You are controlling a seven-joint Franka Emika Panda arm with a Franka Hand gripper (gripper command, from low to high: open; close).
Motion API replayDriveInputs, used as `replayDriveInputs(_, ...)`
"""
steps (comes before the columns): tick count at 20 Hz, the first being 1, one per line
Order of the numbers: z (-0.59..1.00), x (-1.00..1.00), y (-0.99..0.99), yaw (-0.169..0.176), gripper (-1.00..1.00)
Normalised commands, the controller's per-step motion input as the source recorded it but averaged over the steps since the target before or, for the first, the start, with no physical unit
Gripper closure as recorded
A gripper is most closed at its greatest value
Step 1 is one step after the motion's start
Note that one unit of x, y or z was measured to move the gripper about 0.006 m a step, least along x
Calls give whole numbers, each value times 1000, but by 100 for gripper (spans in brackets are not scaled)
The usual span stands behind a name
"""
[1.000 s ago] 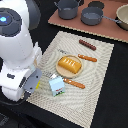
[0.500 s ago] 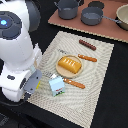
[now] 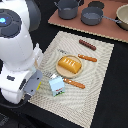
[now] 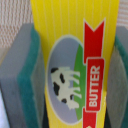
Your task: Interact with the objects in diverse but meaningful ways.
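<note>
My jaws stand astride the butter packet (image 4: 75,65), green pads (image 4: 29,95) against each long edge. They are pinching it. In the wrist view the packet fills the frame, its long axis running straight down the channel between my fingers, so they meet its narrow width squarely. The label reads "BUTTER" in white on a red band, beside a black-and-white cow on a grey oval with a green stripe.

In the exterior view my gripper (image 3: 39,80) sits at the lower left of the frame, at the placemat's (image 3: 102,75) edge, hiding the packet. The carton (image 3: 56,85) stands just beside it. The bread loaf (image 3: 69,65) is at mat centre, and the sausage (image 3: 87,44) lies further toward the upper right.
</note>
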Motion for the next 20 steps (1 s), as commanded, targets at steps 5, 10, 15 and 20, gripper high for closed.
replayDriveInputs(5, 670, -156, 578, 17, 100)
replayDriveInputs(10, 838, 109, 930, 23, 100)
replayDriveInputs(15, 551, 270, 983, 0, 100)
replayDriveInputs(20, 450, 259, 973, 0, 100)
